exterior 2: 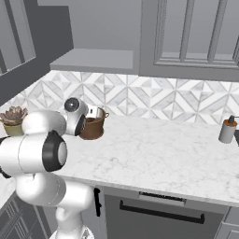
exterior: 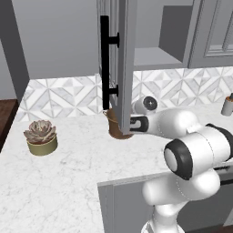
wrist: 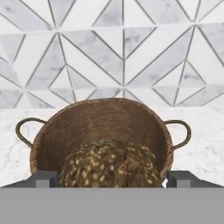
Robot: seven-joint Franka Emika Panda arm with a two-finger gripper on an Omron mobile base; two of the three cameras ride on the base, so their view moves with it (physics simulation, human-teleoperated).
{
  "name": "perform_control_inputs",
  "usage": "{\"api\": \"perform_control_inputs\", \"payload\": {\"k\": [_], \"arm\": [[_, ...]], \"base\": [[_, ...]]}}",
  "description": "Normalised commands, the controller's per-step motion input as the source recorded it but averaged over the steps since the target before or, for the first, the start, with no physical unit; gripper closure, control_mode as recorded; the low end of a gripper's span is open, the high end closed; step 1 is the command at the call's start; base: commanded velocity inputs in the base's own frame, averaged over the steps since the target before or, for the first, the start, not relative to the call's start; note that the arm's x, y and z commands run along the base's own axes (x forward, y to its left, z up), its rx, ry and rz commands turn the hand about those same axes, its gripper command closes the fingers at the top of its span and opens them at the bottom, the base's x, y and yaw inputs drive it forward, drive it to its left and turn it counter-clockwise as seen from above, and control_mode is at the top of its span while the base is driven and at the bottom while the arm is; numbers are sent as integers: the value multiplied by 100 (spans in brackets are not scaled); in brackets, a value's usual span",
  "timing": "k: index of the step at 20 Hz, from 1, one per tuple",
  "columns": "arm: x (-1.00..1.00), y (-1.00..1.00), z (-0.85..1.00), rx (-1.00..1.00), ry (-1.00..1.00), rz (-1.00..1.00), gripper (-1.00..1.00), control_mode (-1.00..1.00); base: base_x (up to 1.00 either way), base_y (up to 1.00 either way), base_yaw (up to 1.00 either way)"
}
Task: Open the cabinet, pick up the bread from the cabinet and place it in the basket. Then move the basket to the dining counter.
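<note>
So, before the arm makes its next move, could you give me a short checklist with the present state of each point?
1. Cabinet door is open: ok.
2. Bread is inside the basket: ok; in the hand view it sits within the rim.
3. Gripper has released the bread: cannot tell; the fingertips stand wide on both sides, contact unclear.
4. Basket upright on the marble worktop: ok.
5. Basket handles free for a grasp: ok.
6. Basket moved to the dining counter: not ok, it stands by the tile backsplash.
</note>
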Motion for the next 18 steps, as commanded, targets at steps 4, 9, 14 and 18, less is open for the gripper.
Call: {"api": "perform_control_inputs", "payload": {"k": [4,9,14,18], "arm": [[5,0,0,0,0,0,100,-100],[16,5,-8,0,1,0,100,-100],[18,1,0,0,0,0,100,-100],[10,2,-7,0,0,0,100,-100]], "base": [[0,0,0],[0,0,0],[0,0,0],[0,0,0]]}}
